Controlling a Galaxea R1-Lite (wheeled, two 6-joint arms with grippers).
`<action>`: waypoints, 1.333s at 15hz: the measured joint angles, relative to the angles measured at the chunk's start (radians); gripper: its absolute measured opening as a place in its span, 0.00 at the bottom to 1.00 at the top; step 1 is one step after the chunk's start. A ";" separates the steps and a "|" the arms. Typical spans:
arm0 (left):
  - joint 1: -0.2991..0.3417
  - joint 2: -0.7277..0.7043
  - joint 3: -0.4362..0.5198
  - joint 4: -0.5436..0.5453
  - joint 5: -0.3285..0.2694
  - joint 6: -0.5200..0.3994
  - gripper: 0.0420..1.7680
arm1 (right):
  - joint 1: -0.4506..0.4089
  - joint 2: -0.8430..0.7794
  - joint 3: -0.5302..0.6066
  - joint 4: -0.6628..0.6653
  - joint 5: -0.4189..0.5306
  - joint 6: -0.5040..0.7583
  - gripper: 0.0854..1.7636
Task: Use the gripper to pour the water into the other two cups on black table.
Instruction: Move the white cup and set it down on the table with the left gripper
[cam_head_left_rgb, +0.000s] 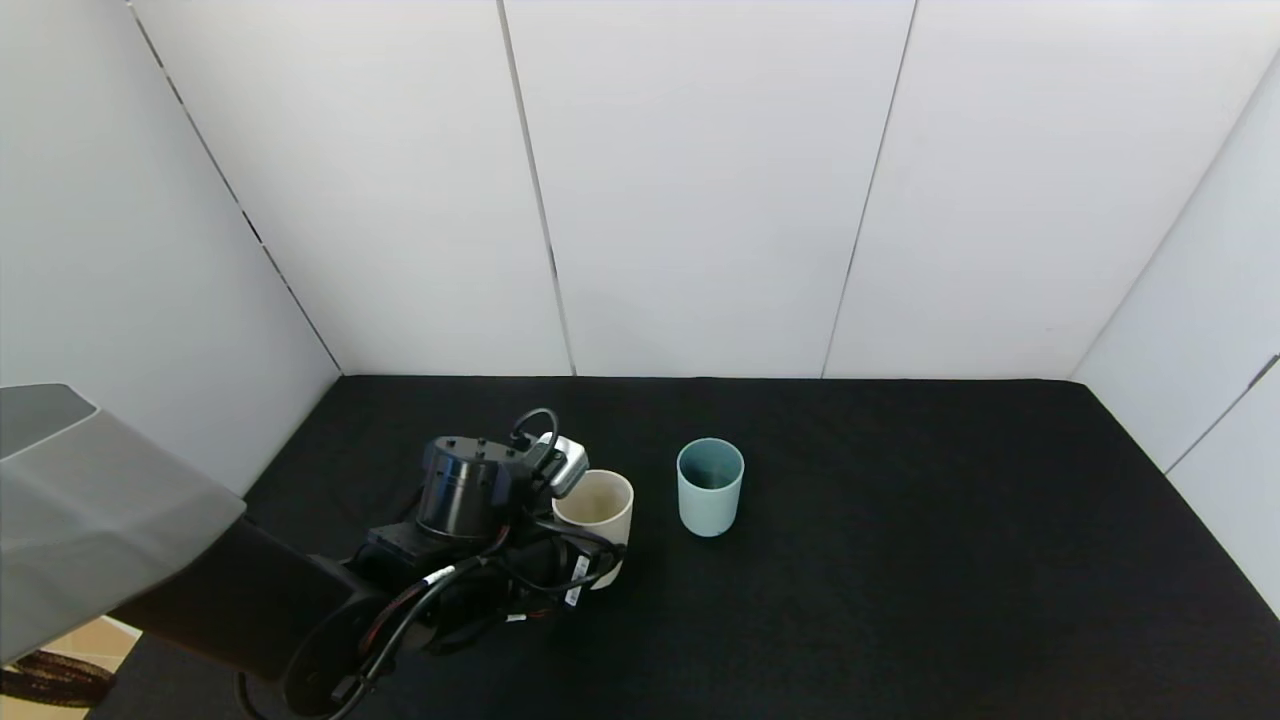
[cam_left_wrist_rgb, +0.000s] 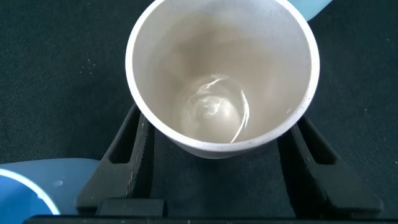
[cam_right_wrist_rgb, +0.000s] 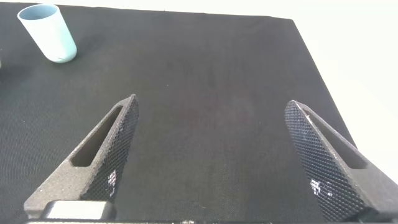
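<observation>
My left gripper (cam_head_left_rgb: 585, 560) is shut on a beige cream-rimmed tumbler (cam_head_left_rgb: 597, 508), which stands upright near the left middle of the black table (cam_head_left_rgb: 900, 560). In the left wrist view the fingers (cam_left_wrist_rgb: 127, 158) flank this tumbler (cam_left_wrist_rgb: 186, 50), and a little water (cam_left_wrist_rgb: 214, 112) glints at its bottom. The pale teal-green cup (cam_head_left_rgb: 710, 487) stands just to its right, and also shows in the right wrist view (cam_right_wrist_rgb: 48, 32). A light blue cup rim (cam_left_wrist_rgb: 25, 193) shows close beside the left gripper; the arm hides it in the head view. My right gripper (cam_right_wrist_rgb: 211, 102) is open and empty above bare table.
White panel walls close the table at the back and both sides. The grey left arm shell (cam_head_left_rgb: 90, 500) covers the near left corner. The table's right edge (cam_right_wrist_rgb: 311, 56) shows in the right wrist view.
</observation>
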 joint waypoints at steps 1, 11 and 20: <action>0.000 0.001 0.000 0.000 0.000 0.000 0.66 | 0.000 0.000 0.000 0.000 0.000 0.000 0.97; 0.001 0.017 0.003 -0.001 -0.004 0.000 0.66 | 0.000 0.000 0.000 0.000 0.000 0.000 0.97; 0.003 0.017 0.004 -0.013 -0.010 -0.001 0.82 | 0.000 0.000 0.000 0.000 0.000 0.000 0.97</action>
